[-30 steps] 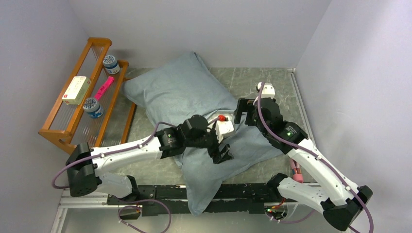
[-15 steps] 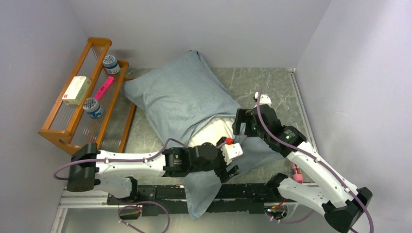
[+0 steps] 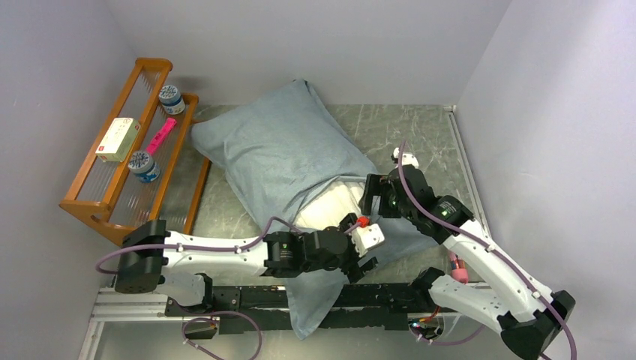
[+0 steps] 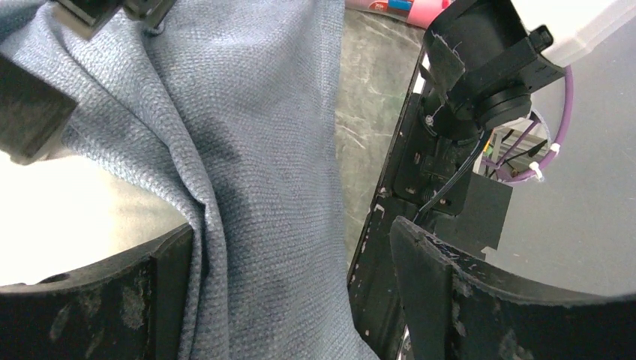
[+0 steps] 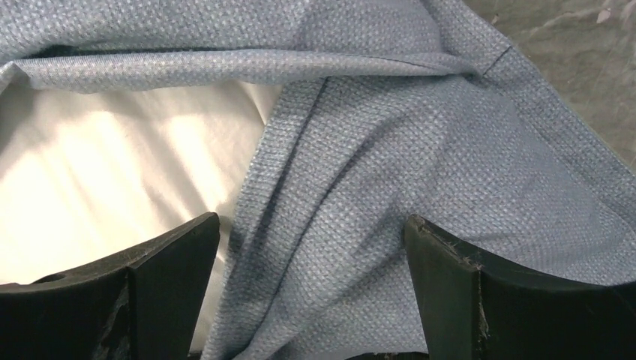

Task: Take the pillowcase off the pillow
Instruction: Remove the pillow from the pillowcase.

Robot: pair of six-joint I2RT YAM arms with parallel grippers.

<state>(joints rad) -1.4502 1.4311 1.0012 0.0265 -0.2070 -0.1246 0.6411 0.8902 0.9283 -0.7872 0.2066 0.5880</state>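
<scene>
The grey-blue pillowcase [image 3: 285,146] lies diagonally across the table, still round most of the pillow. Its open end is pulled back, and a patch of the white pillow [image 3: 334,204] shows there. My left gripper [image 3: 365,262] hangs low over the loose near end of the pillowcase [image 4: 255,150]. The left gripper [image 4: 292,251] is open, and a fold of cloth lies against its left finger [image 4: 97,300]. Beside that fold the pillow [image 4: 67,217] shows. My right gripper [image 3: 373,196] is at the opening. In its own view the right gripper [image 5: 311,240] stands open over the hem of the pillowcase [image 5: 420,150], next to the bare pillow [image 5: 112,165].
A wooden rack [image 3: 97,206] at the left holds two jars [image 3: 171,98], a box [image 3: 118,139] and a pink item [image 3: 160,136]. A black rail [image 3: 247,296] runs along the near edge under the cloth's tail. A pink object [image 3: 457,264] lies by the right arm's base. Walls close in behind and at the right.
My left gripper has swung off the middle of the pillow towards the near edge. The pillowcase mouth has come back with it, baring the white pillow. My right gripper has shifted slightly nearer.
</scene>
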